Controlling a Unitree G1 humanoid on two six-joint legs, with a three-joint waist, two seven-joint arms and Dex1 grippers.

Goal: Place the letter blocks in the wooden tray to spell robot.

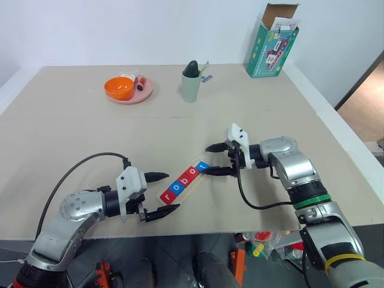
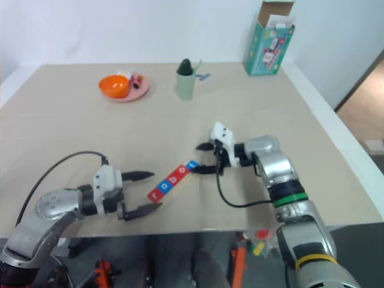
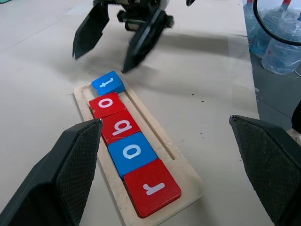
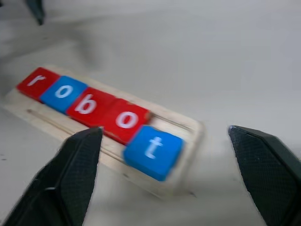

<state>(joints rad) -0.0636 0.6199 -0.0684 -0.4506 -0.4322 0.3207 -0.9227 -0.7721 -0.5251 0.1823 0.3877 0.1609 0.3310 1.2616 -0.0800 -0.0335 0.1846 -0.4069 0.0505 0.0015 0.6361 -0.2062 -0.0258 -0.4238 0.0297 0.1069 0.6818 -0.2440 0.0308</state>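
i've got the wooden tray [image 1: 183,182] lying on the table [image 1: 72,138] near its front edge, roughly midway between my two arms, with its long axis running diagonally: the "r" end points toward the front edge and my left side, the "t" end toward the back and my right. the right gripper [image 1: 218,159] is the nearer one to the piece that matters; it hangs just beyond the "t" end of the tray, fingers spread wide with nothing between them, pointing across toward my left. the left gripper [image 1: 163,194] sits just off the "r" end, close to the front edge, jaws also wide apart and empty. all five letter blocks [image 3: 123,144] are in the tray: red r [image 3: 151,187], blue o [image 3: 131,151], red b [image 3: 119,126], red o [image 3: 107,103], and a blue t [image 4: 153,150]. the first four lie flat in a straight row, touching edge to edge. the t looks skewed to me, turned out of line with the row and seemingly riding up on the tray's edge rather than seated in the slot. my judgement is that the word is spelled but the last tile needs a nudge from the right gripper, pushed along the tray's long axis toward the red o and squared up.
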